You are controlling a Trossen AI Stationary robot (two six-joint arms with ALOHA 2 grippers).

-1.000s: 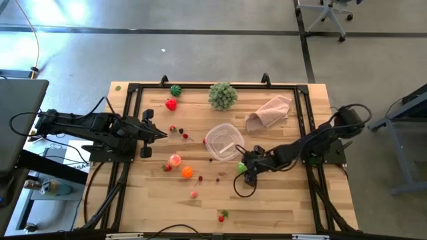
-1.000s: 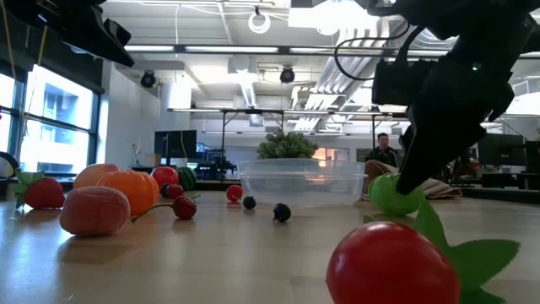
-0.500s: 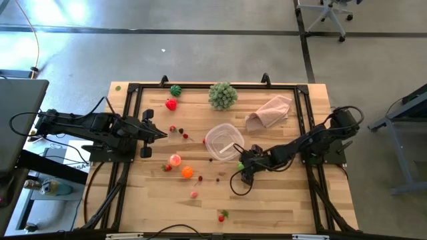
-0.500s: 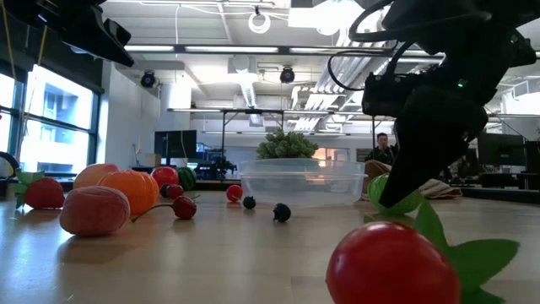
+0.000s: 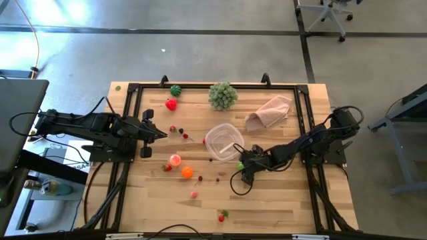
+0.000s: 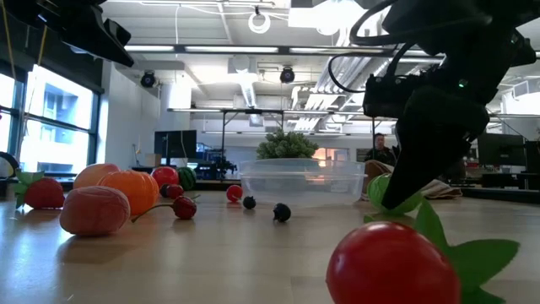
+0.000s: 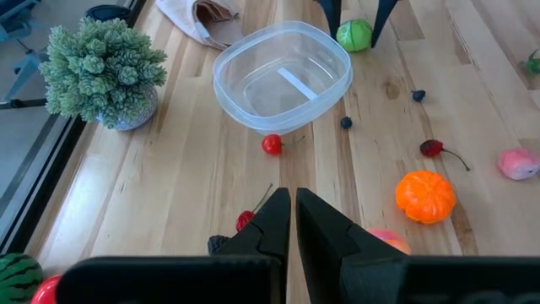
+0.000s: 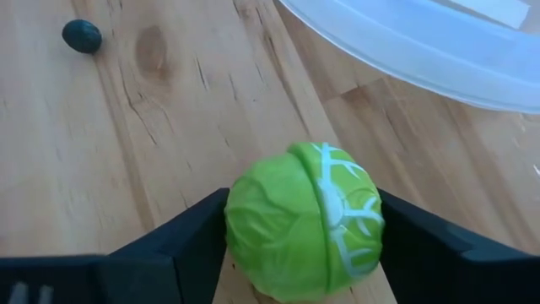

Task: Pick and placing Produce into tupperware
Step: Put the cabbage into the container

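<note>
Fingers (image 8: 181,241) of right gripper (image 5: 241,167) pressed against both sides of small bright green cabbage-like toy ball (image 8: 304,221), clamped on it, ball down at wooden tabletop (image 5: 280,200) level just beside small round clear plastic container (image 5: 223,141). From above, ball almost fully hidden under right gripper, only a green sliver visible. Lower part of ball cut off in right wrist view; lift off the wood not discernible. Left gripper (image 7: 293,211) fingers pressed together, holding nothing, parked over left side of table.

Container looks empty in left wrist view, only a pale strip visible through its floor; near rim cut off in right wrist view. Tiny dark berry (image 8: 82,36) near ball, detail too small to read. Big red tomato toy with green leaf (image 6: 392,266) fills low view foreground, blocks table behind. Orange round toy (image 5: 187,172), pink peach toy (image 5: 175,159), red strawberry-like toy (image 5: 171,104) and dark green striped melon toy (image 5: 175,90) scattered left of container, well apart. Pale green leafy ball (image 5: 223,95) and crumpled pink cloth (image 5: 270,111) near far edge. Bare wood near right and front edges, black frame rail (image 5: 213,86) around table.
</note>
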